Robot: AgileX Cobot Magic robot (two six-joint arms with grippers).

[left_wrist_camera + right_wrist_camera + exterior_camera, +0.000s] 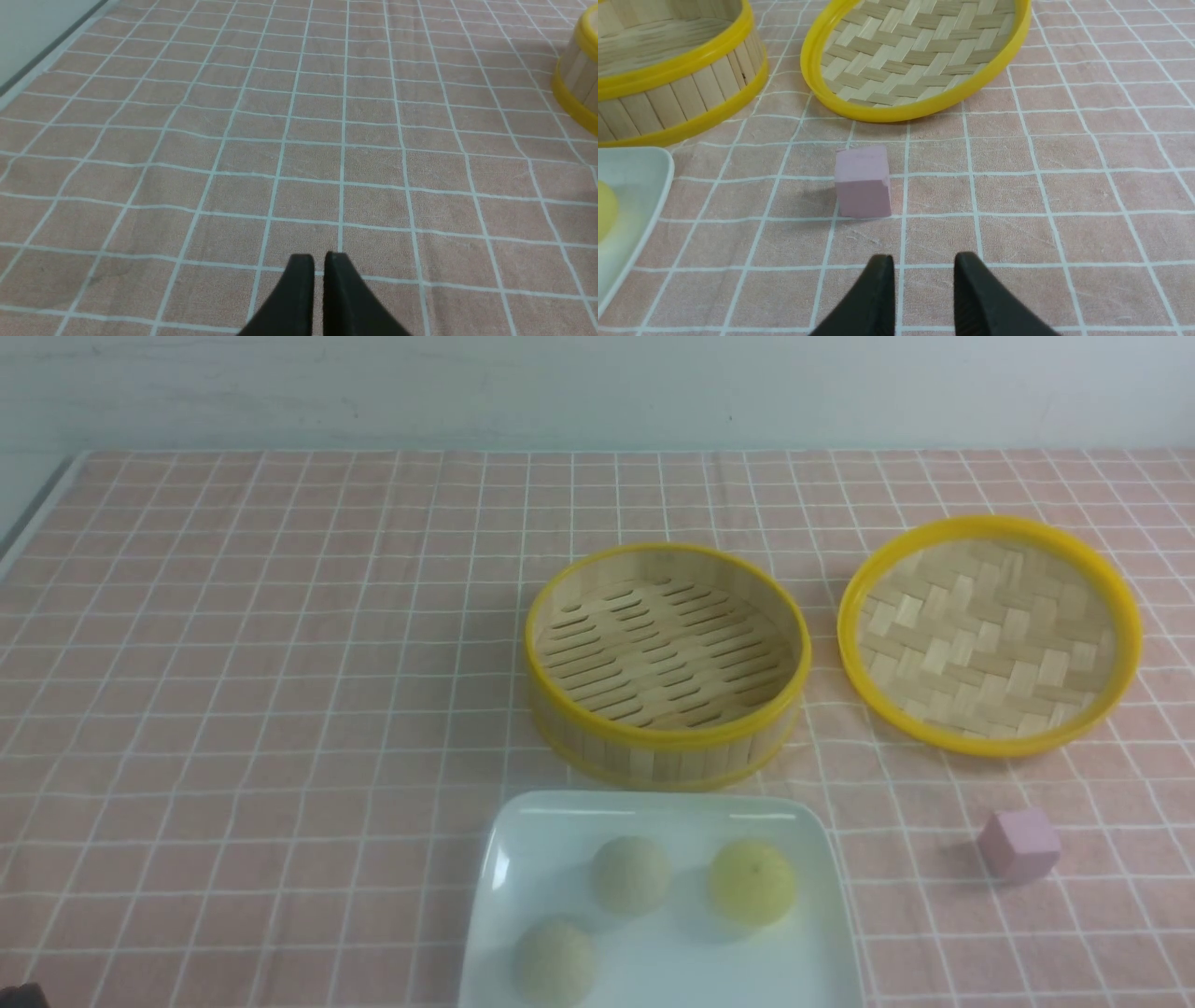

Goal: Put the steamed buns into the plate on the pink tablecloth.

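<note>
The white square plate (pixel 801 933) lies on the pink tablecloth (pixel 280 663) at the near centre. Three steamed buns sit in it: a cream one (pixel 632 875), a yellow-green one (pixel 752 882) and a second cream one (pixel 554 961). Only the tip of my left gripper shows in the front view, at the bottom left corner. In the left wrist view my left gripper (pixel 319 261) is shut and empty over bare cloth (pixel 299 140). In the right wrist view my right gripper (pixel 924 263) is open and empty, just short of the pink cube; the plate's corner (pixel 649 172) and the yellow-green bun's edge (pixel 605 212) show there.
An empty bamboo steamer basket (pixel 667 663) stands behind the plate, and its woven lid (pixel 990 635) lies upturned to its right. A small pink cube (pixel 1018 843) sits right of the plate, also in the right wrist view (pixel 863 182). The basket's side shows in the left wrist view (pixel 579 70).
</note>
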